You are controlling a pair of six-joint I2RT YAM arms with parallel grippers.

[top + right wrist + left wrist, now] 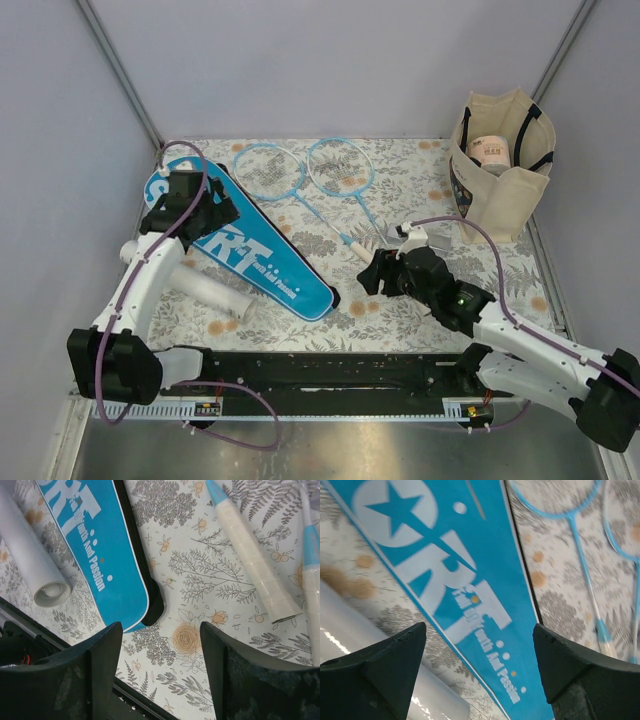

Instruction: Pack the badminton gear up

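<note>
Nearest, the tube [208,291] lies on the worktop [420,190], just beside the cover [255,252]. The right fingers [97,665] stand apart and empty above bare worktop, between the cover's tip and the racket handles [252,560]. The left fingers [395,660], also apart and empty, hover over the cover's lettering. Farther back the rackets' heads [268,167] lie side by side, and the tote [505,190] stands far right. The likely risk is that an off-centre pinch rolls one handle away or drags its close neighbour. The slick cover may also slide rather than open.
</note>
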